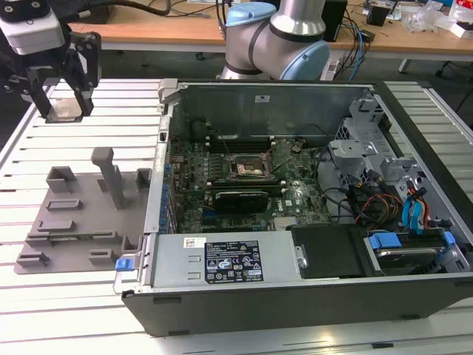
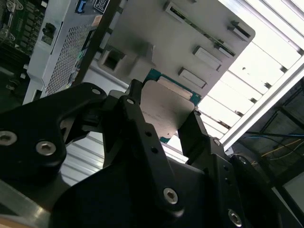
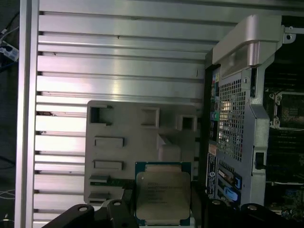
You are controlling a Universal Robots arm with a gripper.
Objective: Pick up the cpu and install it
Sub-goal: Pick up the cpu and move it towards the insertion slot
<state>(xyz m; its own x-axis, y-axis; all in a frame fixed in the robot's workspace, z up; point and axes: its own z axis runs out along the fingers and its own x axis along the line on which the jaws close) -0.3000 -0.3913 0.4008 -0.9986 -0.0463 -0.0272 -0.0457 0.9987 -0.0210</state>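
Observation:
The cpu point(image 3: 163, 197) is a flat square chip with a silvery top and a thin blue-green rim. My gripper point(image 3: 163, 211) is shut on it, one black finger on each of two opposite edges. The second wrist view shows the cpu point(image 2: 166, 107) clamped between the same fingers point(image 2: 137, 114). In the exterior view my gripper point(image 1: 65, 103) hangs high at the exterior view's left, above the slatted table and beyond the grey fixture tray point(image 1: 81, 222), with the cpu point(image 1: 66, 109) in it. The black-framed socket point(image 1: 250, 166) sits on the motherboard inside the open computer case.
The open case point(image 1: 295, 192) lies on the exterior view's right, with its metal wall point(image 1: 159, 170) between the tray and the motherboard. Upright posts point(image 1: 111, 174) stand on the tray. A drive cage and loose cables point(image 1: 384, 192) fill the case's right. The arm's base point(image 1: 277, 37) stands behind.

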